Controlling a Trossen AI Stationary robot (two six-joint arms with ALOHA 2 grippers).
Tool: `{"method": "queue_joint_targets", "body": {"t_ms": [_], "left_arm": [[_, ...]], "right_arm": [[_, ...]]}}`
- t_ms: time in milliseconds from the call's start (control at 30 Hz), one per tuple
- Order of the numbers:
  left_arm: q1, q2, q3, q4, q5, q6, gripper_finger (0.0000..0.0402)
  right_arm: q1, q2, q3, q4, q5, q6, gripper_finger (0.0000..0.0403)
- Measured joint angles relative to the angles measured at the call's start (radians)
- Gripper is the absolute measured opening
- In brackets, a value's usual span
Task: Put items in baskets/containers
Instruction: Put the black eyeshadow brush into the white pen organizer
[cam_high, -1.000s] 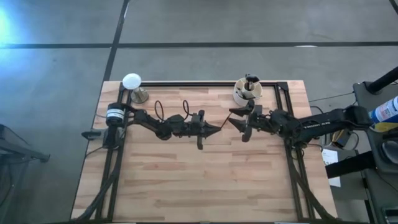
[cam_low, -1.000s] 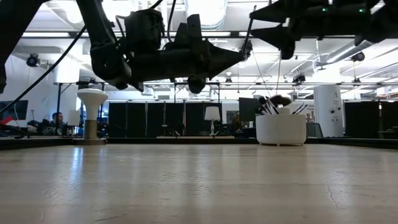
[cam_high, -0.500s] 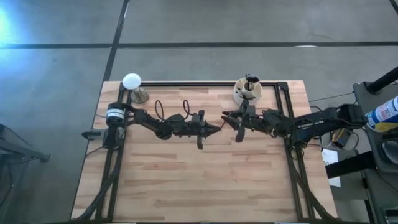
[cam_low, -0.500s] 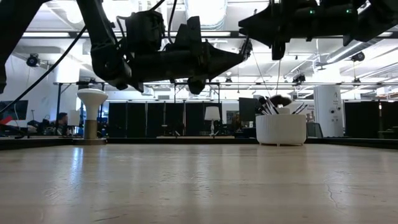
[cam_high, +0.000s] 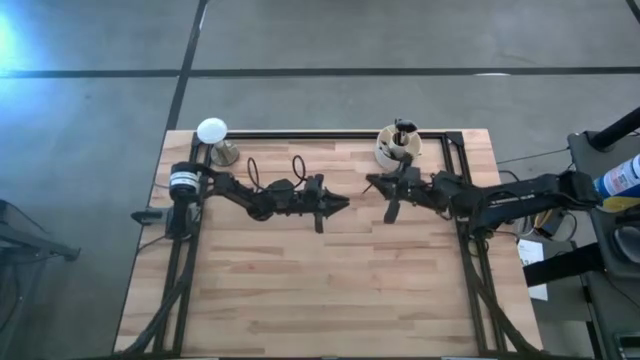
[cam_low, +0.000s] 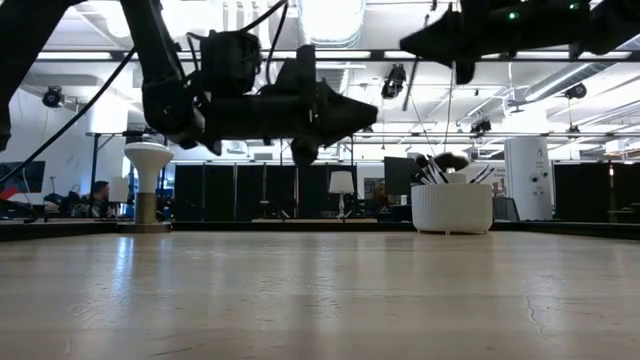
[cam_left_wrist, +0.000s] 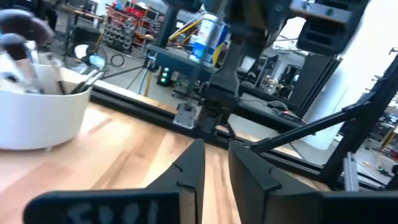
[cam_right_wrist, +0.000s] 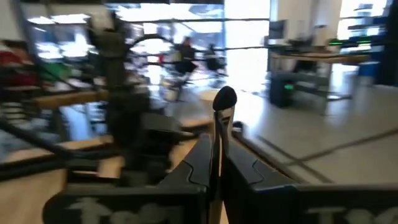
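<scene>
While the right gripper (cam_right_wrist: 216, 163) is clenched on a makeup brush (cam_right_wrist: 222, 109), carry it upright to the cream-white cup (cam_high: 398, 148) at twelve o'clock and release only over a divider; left gripper (cam_left_wrist: 214, 163) slightly parted, empty.

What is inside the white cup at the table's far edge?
The cup holds several makeup brushes standing upright, one with a fluffy dark head. Its wall hides the lower handles, so the count can't be told, but from above dividers show, splitting it into compartments.

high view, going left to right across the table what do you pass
white disc on a metallic stand → left claw → right claw with a brush clamped in it → cream-white cup holding brushes
</scene>
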Motion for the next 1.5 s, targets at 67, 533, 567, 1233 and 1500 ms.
{"method": "queue_joint_targets", "body": {"t_ms": [67,533,567,1233,1500], "left_arm": [[0.007,-0.007,-0.020,0.001,-0.001,0.003,0.0070],[0.012,-0.020,-0.072,0.006,-0.003,0.054,0.0073],[0.012,-0.020,-0.072,0.007,-0.003,0.056,0.0073],[0.012,-0.020,-0.075,0.008,-0.003,0.080,0.0074],[0.014,-0.020,-0.077,0.005,-0.003,0.064,0.0074]], "right_arm": [[-0.023,-0.056,0.000,-0.081,0.044,-0.029,0.0012],[-0.379,-0.191,-0.055,-0.318,0.091,-0.130,0.0011],[-0.403,-0.184,-0.057,-0.316,0.089,-0.138,0.0011],[-0.773,0.158,-0.046,0.015,-0.149,-0.117,0.0011],[-0.775,0.271,0.009,0.005,-0.145,-0.073,0.0019]]}}
